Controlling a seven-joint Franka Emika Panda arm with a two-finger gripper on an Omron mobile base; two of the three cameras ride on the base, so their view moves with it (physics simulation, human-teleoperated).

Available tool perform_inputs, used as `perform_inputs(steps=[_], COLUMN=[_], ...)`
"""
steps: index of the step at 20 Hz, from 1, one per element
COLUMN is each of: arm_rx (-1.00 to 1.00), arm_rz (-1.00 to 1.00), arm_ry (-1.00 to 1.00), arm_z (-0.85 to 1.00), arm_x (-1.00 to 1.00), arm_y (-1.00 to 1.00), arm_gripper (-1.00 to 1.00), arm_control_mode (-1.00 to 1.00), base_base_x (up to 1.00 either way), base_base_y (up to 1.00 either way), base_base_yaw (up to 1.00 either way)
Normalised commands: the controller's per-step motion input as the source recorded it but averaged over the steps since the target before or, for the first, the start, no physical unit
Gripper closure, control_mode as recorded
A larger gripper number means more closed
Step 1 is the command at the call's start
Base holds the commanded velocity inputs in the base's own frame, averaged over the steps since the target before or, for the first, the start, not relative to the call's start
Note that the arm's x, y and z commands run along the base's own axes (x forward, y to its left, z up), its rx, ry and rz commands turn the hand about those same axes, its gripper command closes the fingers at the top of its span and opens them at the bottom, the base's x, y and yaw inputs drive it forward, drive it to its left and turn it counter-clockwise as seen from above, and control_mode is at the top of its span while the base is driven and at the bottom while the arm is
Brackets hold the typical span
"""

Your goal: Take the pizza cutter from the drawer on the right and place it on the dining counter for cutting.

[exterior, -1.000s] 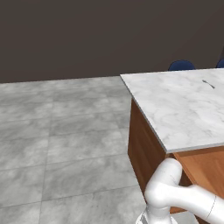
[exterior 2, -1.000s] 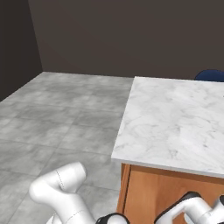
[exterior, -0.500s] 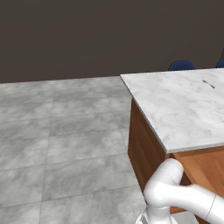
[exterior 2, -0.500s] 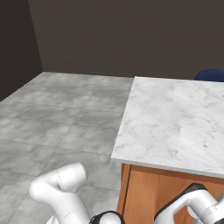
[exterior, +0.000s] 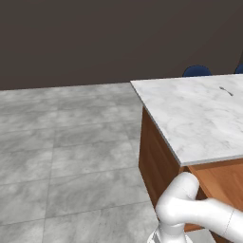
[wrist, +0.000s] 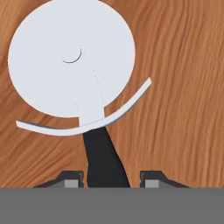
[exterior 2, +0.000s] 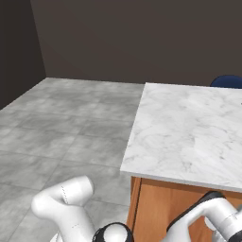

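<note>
Seen from the hand, the gripper (wrist: 109, 177) sits low over a brown wood-grain surface (wrist: 183, 87), one dark fingertip (wrist: 72, 178) on each side of the black handle of the pizza cutter (wrist: 72, 57). Whether the tips touch the handle cannot be told. The cutter lies flat, its pale round wheel pointing away, a curved guard behind it. From the base, the dining counter (exterior 2: 189, 127) shows its white marble top, a small dark item (exterior: 226, 90) near its far edge. Beyond are blue chairs (exterior: 197, 71) and grey floor (exterior: 61, 152).
</note>
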Motion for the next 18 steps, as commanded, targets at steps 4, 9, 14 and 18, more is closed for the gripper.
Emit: perform_inputs(steps=[4, 9, 14, 18], arm_rx=[0.00, 0.00, 0.00, 0.00], arm_rz=[0.00, 0.00, 0.00, 0.00], arm_ry=[0.00, 0.00, 0.00, 0.00], arm_z=[0.54, 0.69, 0.57, 0.59], arm_x=[-0.11, -0.09, 0.15, 0.25], arm_y=[0.00, 0.00, 0.54, 0.89], arm_gripper=[1.00, 1.00, 1.00, 1.00], arm_control_mode=[-1.00, -1.00, -1.00, -1.00], base_base_x=[0.00, 0.00, 0.00, 0.00], base_base_y=[0.00, 0.00, 0.00, 0.00], base_base_yaw=[0.00, 0.00, 0.00, 0.00])
